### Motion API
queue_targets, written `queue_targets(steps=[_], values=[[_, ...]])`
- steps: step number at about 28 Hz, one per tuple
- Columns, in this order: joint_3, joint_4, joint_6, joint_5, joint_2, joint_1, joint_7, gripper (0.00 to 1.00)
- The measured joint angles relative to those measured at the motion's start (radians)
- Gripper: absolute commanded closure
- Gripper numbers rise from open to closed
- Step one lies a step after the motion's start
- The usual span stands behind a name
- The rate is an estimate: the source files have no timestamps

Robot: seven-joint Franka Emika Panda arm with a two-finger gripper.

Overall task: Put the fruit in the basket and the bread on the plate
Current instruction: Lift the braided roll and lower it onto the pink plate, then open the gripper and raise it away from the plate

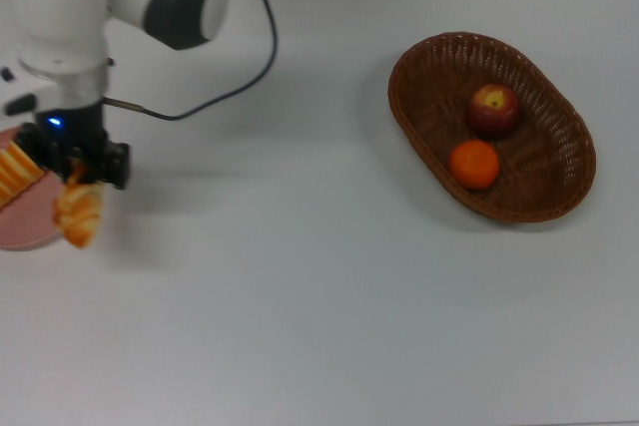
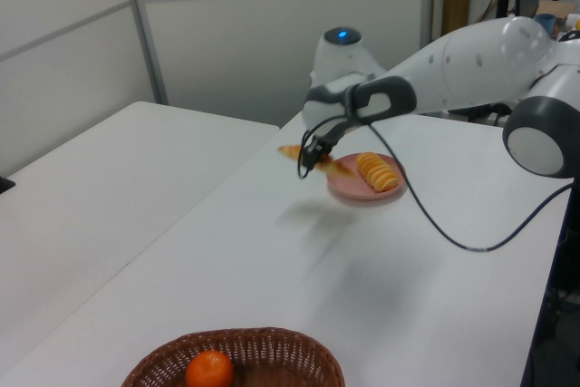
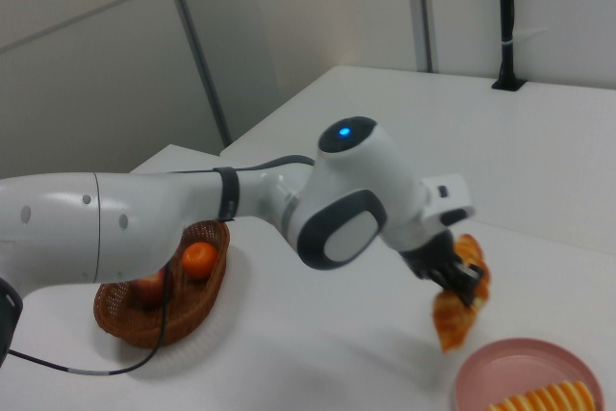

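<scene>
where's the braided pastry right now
The braided pastry is held in the gripper above the table, at the top view's far left, hanging over the right edge of the pink plate beside the striped pastry.
</scene>
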Motion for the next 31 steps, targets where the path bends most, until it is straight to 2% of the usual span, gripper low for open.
queue_targets(steps=[6, 12, 13, 14, 15, 16, 21, 31], values=[[-0.007, 0.0, 0.0, 0.0, 0.001, -0.077, -0.004, 1.0], [-0.006, -0.011, -0.006, 0.0, 0.025, -0.098, -0.022, 1.0], [-0.005, -0.014, -0.008, -0.001, 0.034, -0.098, -0.023, 0.81], [-0.003, -0.016, -0.008, -0.002, 0.048, -0.097, -0.023, 0.53], [-0.002, -0.016, -0.008, -0.003, 0.059, -0.097, -0.023, 0.1], [-0.001, -0.016, -0.008, -0.005, 0.069, -0.097, -0.023, 0.0], [-0.001, -0.016, -0.008, -0.006, 0.097, -0.099, -0.023, 0.0], [-0.003, -0.01, -0.008, -0.007, 0.088, -0.11, -0.024, 0.0]])
